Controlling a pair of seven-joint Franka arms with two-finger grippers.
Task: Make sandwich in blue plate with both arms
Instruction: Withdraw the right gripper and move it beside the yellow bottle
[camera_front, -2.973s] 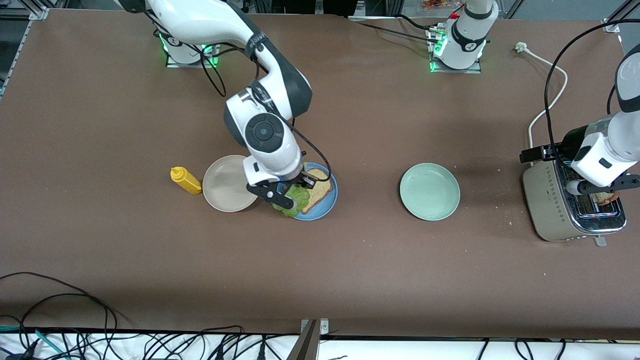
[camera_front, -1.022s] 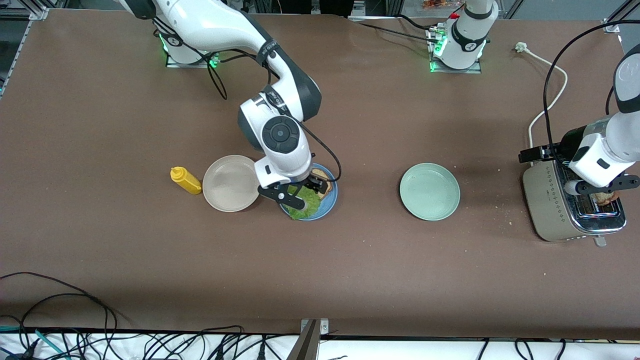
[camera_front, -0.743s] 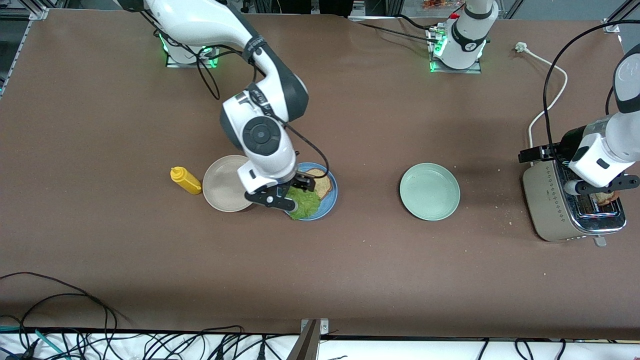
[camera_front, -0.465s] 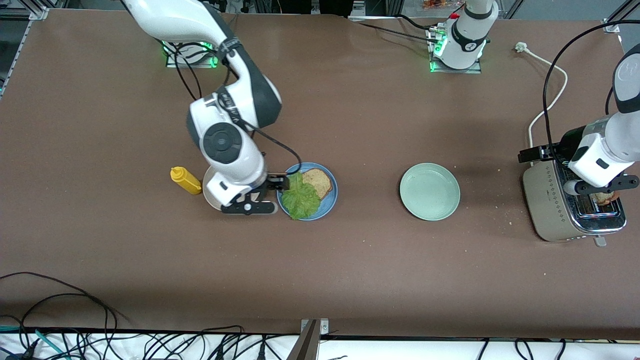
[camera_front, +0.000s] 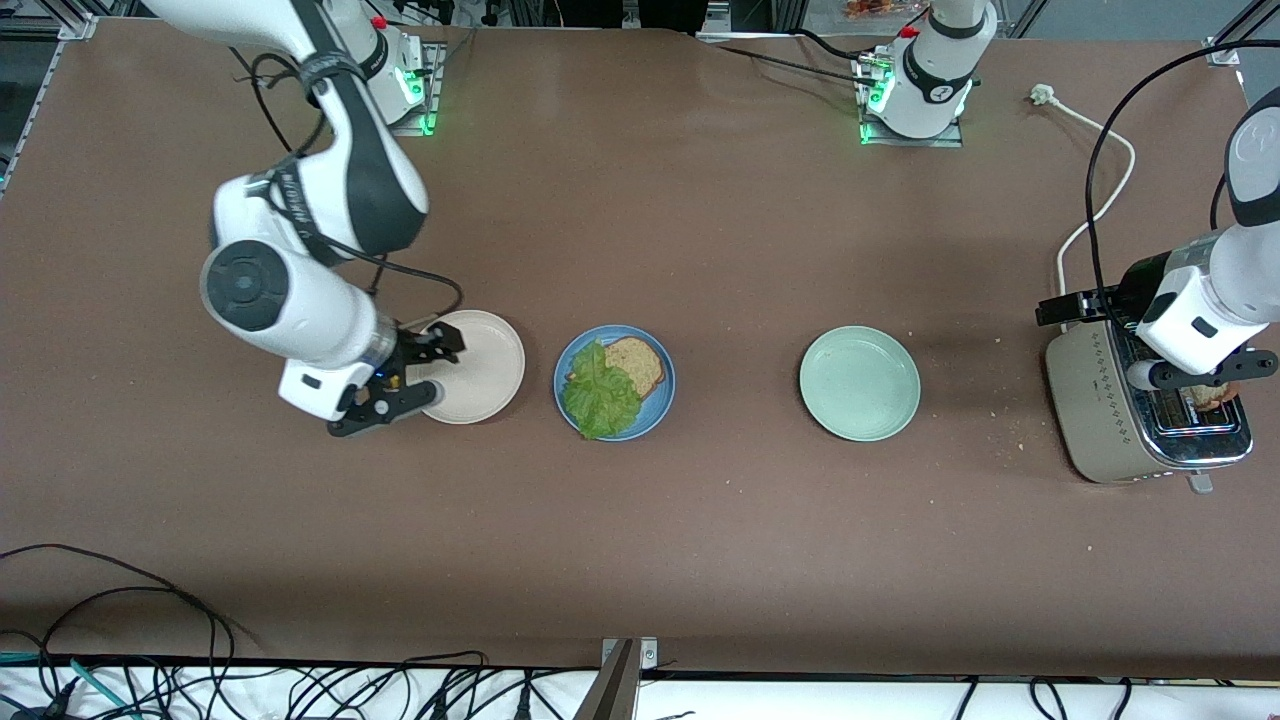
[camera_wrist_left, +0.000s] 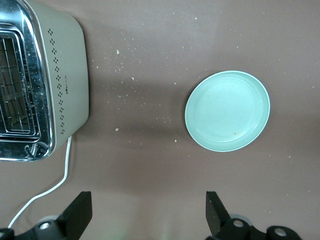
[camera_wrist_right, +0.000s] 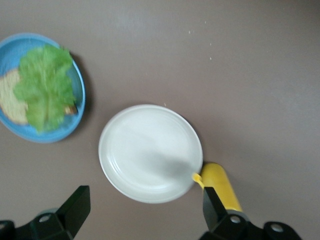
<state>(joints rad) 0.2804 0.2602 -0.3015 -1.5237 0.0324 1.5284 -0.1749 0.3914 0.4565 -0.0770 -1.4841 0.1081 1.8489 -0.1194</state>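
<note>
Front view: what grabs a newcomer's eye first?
The blue plate mid-table, with a green lettuce leaf lying on a slice of brown bread, no top slice yet. Beside it, toward the right arm's end, the open right gripper hangs over the edge of the beige plate. At the left arm's end, the left gripper is over the toaster.

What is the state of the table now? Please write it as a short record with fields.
blue plate: holds one bread slice with a lettuce leaf partly over it
second bread slice: not on the plate
beige plate: beside the blue plate
green plate: toward the toaster
right gripper: open, over the beige plate's edge
left gripper: open, over the toaster
</note>
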